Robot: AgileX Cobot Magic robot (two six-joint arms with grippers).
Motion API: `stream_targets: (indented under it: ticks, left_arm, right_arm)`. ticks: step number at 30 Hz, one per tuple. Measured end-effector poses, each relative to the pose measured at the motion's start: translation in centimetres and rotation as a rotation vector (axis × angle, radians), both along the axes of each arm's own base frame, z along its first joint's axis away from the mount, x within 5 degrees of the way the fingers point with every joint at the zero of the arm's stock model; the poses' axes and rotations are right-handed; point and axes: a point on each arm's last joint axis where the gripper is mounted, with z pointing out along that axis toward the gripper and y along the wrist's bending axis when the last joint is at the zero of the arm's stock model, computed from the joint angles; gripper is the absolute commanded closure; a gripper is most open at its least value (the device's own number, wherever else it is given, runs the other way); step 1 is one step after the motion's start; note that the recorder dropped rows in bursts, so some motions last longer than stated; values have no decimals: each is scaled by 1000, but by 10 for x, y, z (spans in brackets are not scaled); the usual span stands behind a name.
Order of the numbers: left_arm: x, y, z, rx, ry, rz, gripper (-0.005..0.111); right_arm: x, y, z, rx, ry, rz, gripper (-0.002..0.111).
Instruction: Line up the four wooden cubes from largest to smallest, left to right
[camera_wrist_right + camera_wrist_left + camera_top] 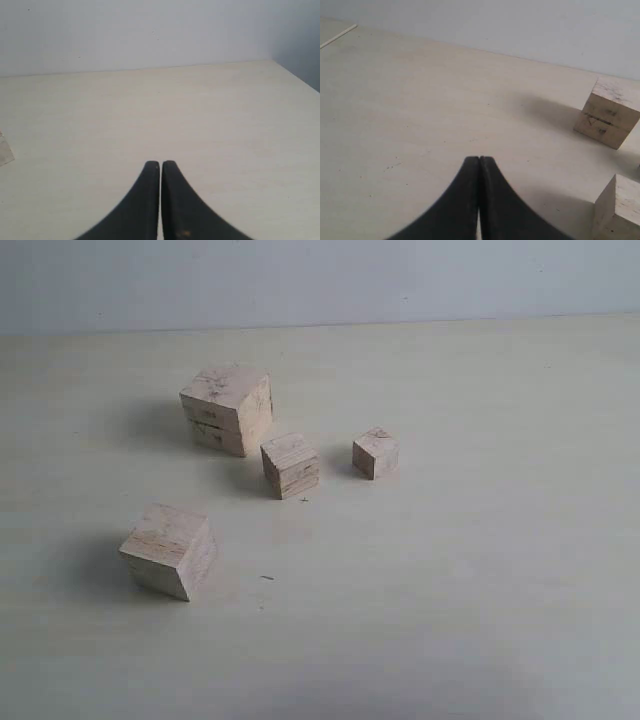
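Four pale wooden cubes stand on the table in the exterior view. The largest cube (228, 408), with a horizontal seam and dark speckles, is at the back left. A second-largest cube (168, 550) sits alone at the front left. A smaller cube (290, 465) stands just right of the largest, and the smallest cube (375, 453) is further right. Neither gripper shows in the exterior view. My left gripper (479, 160) is shut and empty, with the largest cube (607, 114) and another cube (617, 207) off to one side. My right gripper (160, 164) is shut over bare table.
The pale table (450, 590) ends at a grey wall (320, 280) behind the cubes. A table edge (295, 75) shows in the right wrist view, and part of a cube shows at the frame's left border.
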Motion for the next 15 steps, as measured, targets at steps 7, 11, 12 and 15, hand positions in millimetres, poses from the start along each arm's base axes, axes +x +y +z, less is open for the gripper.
stream_targets:
  ticks: [7,11,12,15]
  left_arm:
    - [0,0,0,0,2,0,107]
    - [0,0,0,0,2,0,107]
    - [0,0,0,0,2,0,107]
    - [0,0,0,0,2,0,107]
  right_arm:
    - [1,-1,6,10,-70,-14,106]
    - [3,-7,32,127,-348,-84,106]
    - [2,-8,35,131,-390,-96,106]
    - [0,-12,45,145,-506,-129,106]
